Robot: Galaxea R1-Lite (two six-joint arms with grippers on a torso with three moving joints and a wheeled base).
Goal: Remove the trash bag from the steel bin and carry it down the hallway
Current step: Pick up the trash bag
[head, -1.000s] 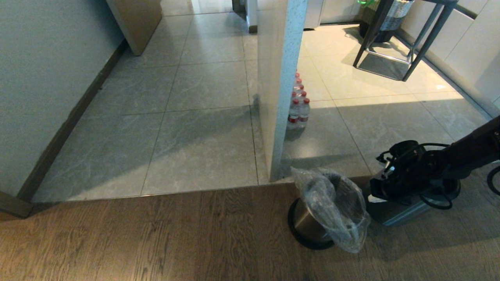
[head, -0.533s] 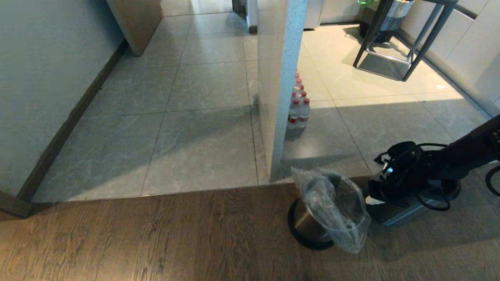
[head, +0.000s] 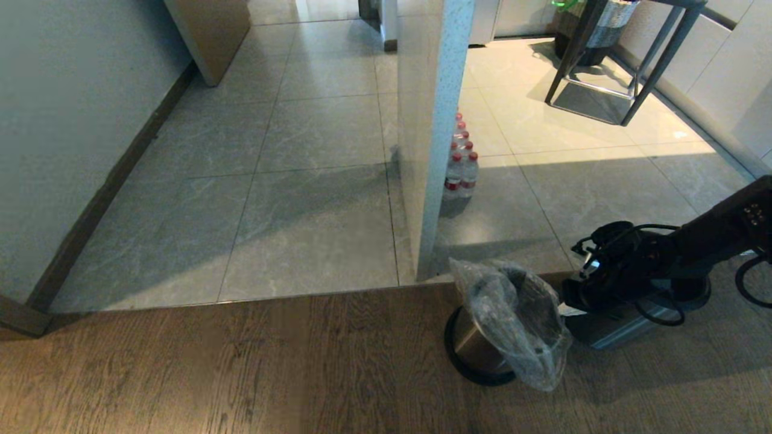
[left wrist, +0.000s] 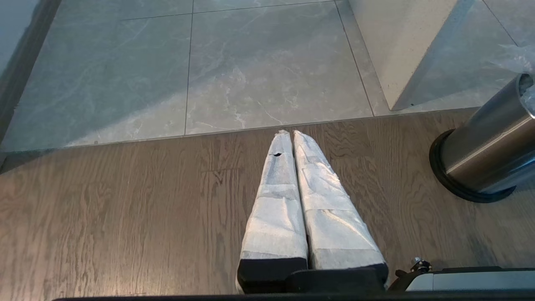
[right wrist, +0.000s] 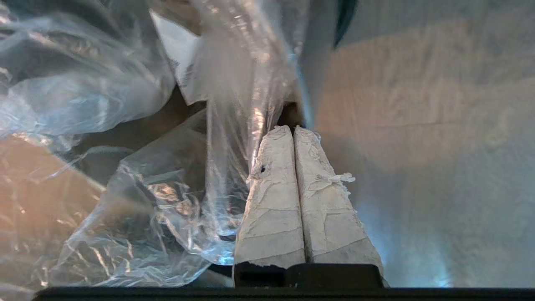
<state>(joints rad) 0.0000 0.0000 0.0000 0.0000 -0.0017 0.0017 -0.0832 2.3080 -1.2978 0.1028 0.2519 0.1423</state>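
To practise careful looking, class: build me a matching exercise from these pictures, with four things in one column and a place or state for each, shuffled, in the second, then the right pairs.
Things:
1. trash bag
2. steel bin
3. water bottles
4. left gripper

Places or states:
A. beside the white pillar, on the tiles
B. fingers shut, above the wood floor
C. clear plastic, draped over the bin's rim
D. on the wood floor, near the tile edge

Pairs: 1-C, 2-D, 3-A, 4-B
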